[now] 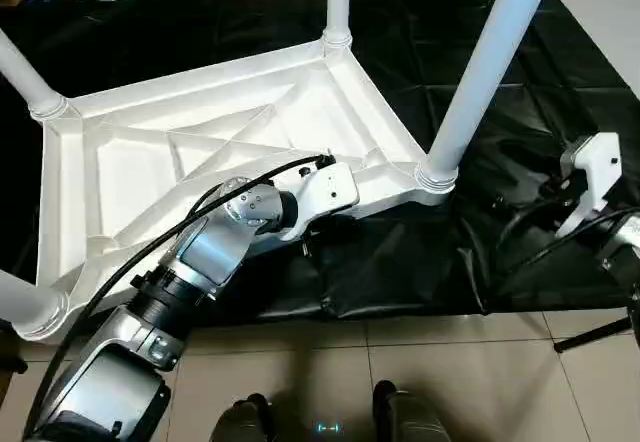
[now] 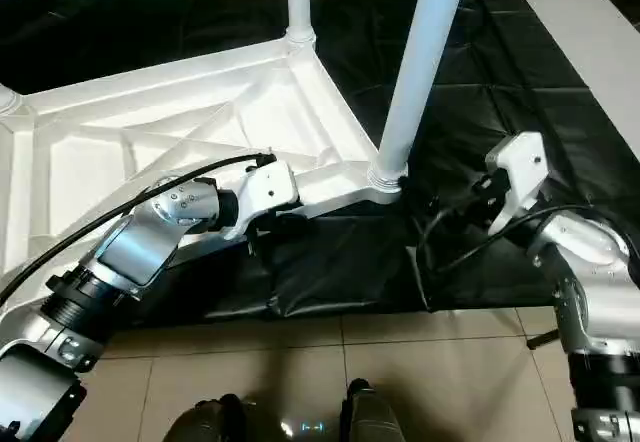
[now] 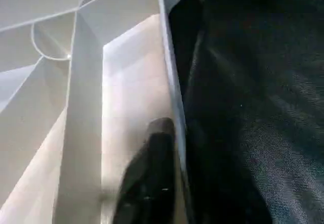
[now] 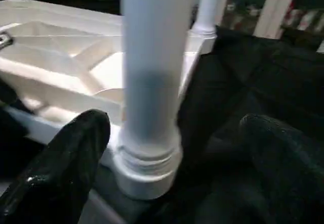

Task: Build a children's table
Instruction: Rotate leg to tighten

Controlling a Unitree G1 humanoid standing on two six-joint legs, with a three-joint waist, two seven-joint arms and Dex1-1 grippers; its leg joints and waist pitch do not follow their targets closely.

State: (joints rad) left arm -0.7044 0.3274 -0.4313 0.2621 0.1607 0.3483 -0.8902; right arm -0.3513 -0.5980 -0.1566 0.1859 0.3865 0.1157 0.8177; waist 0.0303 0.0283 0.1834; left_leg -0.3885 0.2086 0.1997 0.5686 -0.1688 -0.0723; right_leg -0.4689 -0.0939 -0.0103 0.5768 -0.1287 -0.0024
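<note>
- The children's table (image 1: 200,152) lies upside down on the black-draped worktop (image 1: 520,82), ribbed underside facing up, near the worktop's front edge.
- A white tube leg stands in each of its four round corner sockets; the near-right leg (image 1: 480,72) rises from its socket (image 1: 436,176) at a slant.
- The recesses between the ribs hold nothing.
- The left gripper (image 3: 167,148) is at the tabletop's near rim (image 1: 385,177). One black finger (image 3: 152,173) lies inside against the rim wall, the other is hidden, so the rim looks pinched but the grip cannot be confirmed.
- The right gripper (image 4: 172,153) has its fingers (image 4: 61,173) spread wide, one either side of the near-right leg's base, not touching it.
- No writing or labels are legible.
</note>
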